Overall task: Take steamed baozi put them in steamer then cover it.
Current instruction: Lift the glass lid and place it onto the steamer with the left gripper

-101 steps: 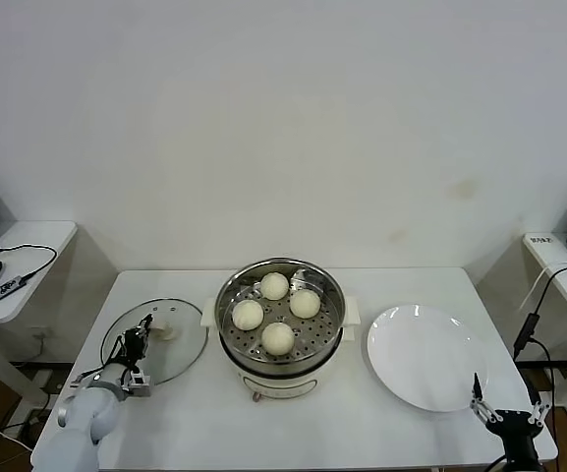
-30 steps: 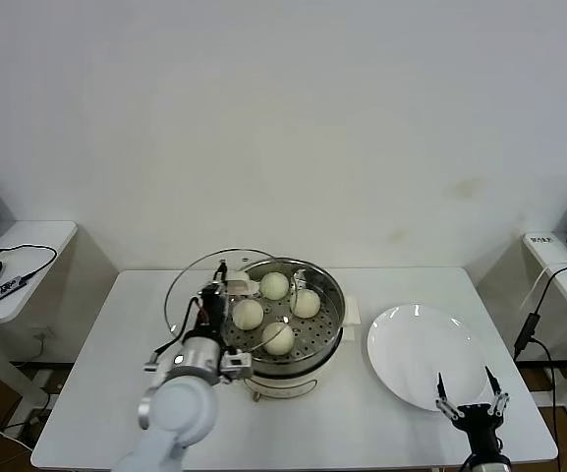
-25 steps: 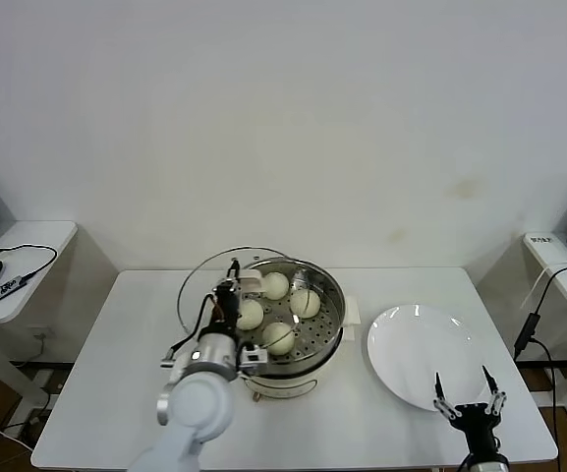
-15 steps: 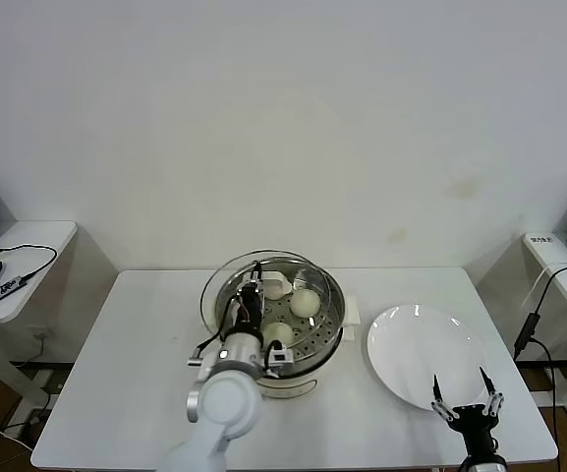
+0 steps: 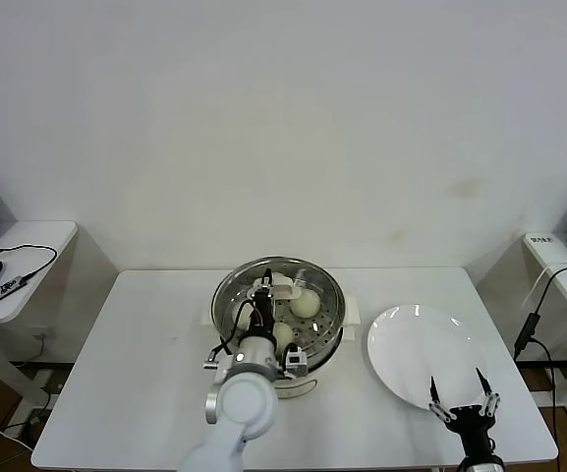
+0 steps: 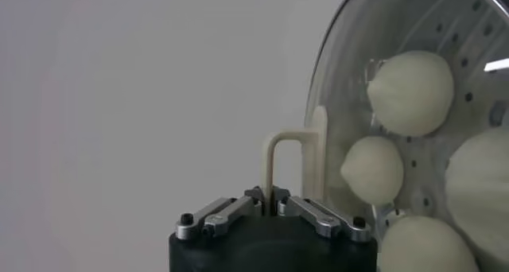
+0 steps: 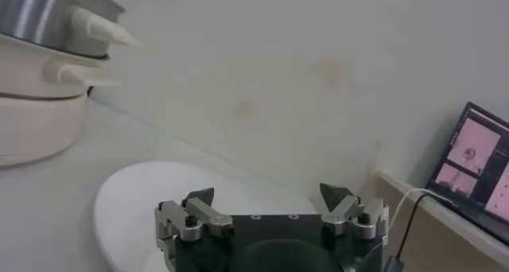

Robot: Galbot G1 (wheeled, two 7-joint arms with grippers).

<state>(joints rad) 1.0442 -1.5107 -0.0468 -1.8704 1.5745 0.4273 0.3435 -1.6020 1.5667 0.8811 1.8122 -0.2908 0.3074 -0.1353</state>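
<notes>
The steel steamer (image 5: 328,324) stands at the table's middle with the baozi (image 5: 306,304) on its perforated tray. My left gripper (image 5: 261,300) is shut on the cream bar handle (image 6: 269,166) of the clear glass cover (image 5: 226,291), holding it over the steamer, nearly centred. In the left wrist view several baozi (image 6: 412,91) show through the glass cover (image 6: 350,67). My right gripper (image 5: 459,395) is open and empty at the table's front right, beside the white plate. The steamer also shows in the right wrist view (image 7: 32,35).
A flat white plate (image 5: 421,346) lies right of the steamer and shows in the right wrist view (image 7: 143,194). Side desks with cables and screens stand left (image 5: 13,258) and right (image 5: 566,265) of the table.
My left gripper lifted the cover from the table at the steamer's left and carried it right, over the steamer. My right gripper shifted slightly left, staying open.
</notes>
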